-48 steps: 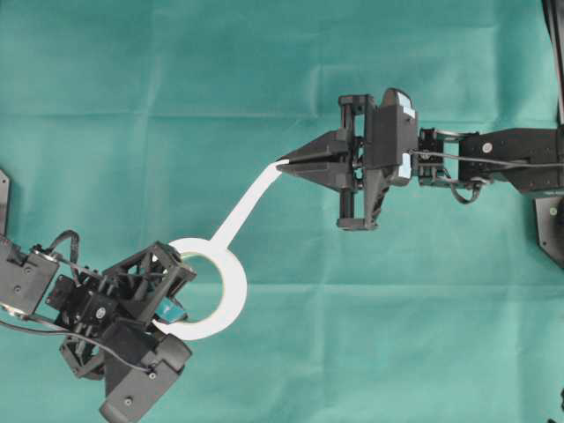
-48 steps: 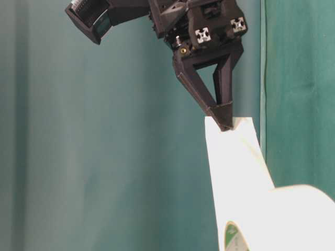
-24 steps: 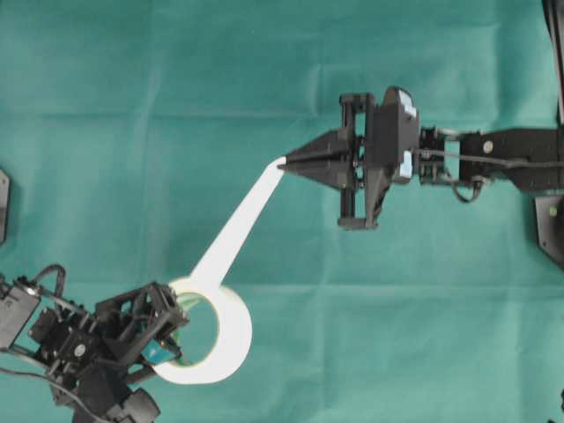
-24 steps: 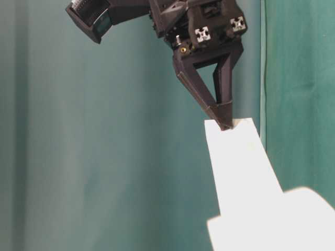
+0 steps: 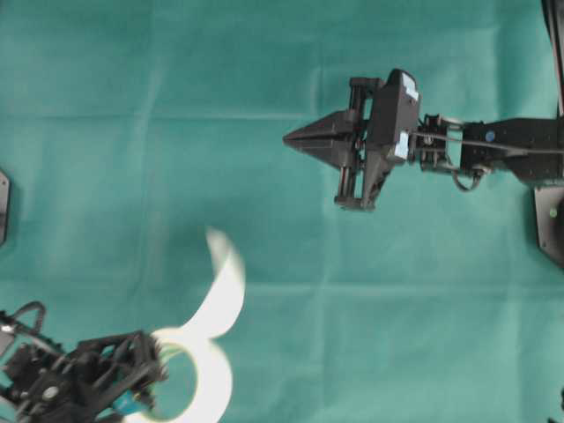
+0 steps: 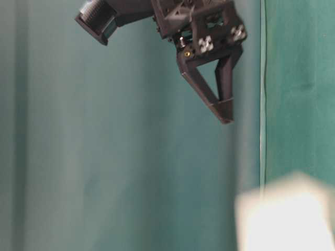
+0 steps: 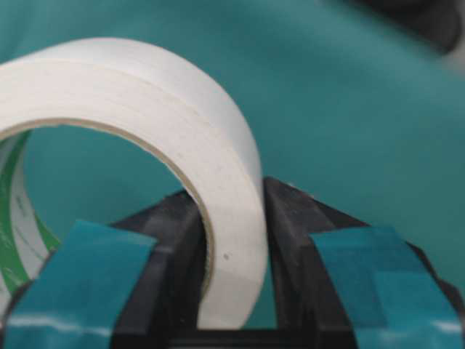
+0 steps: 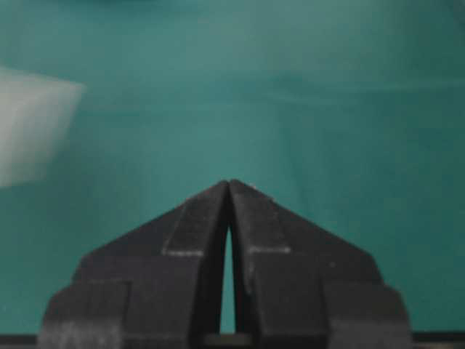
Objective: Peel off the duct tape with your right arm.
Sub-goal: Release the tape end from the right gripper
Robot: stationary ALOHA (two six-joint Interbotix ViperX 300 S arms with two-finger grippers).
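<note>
Right gripper (image 5: 287,139) jaws pinched together on nothing; peeled strip (image 5: 222,286) hangs free, well apart from it. Left gripper (image 7: 234,218) clamps the duct tape (image 5: 189,381) wall at lower left. Peel step apparently lost: next, re-pinch the loose end

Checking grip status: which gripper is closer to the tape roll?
Left. The left gripper clamps the duct tape roll's wall. The right gripper is shut, empty, well away from it.

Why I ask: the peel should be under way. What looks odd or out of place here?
The peeled strip of the duct tape curls free, attached only to the roll. The right gripper is shut with nothing between its tips, well away from the strip. The left gripper clamps the roll's wall.
</note>
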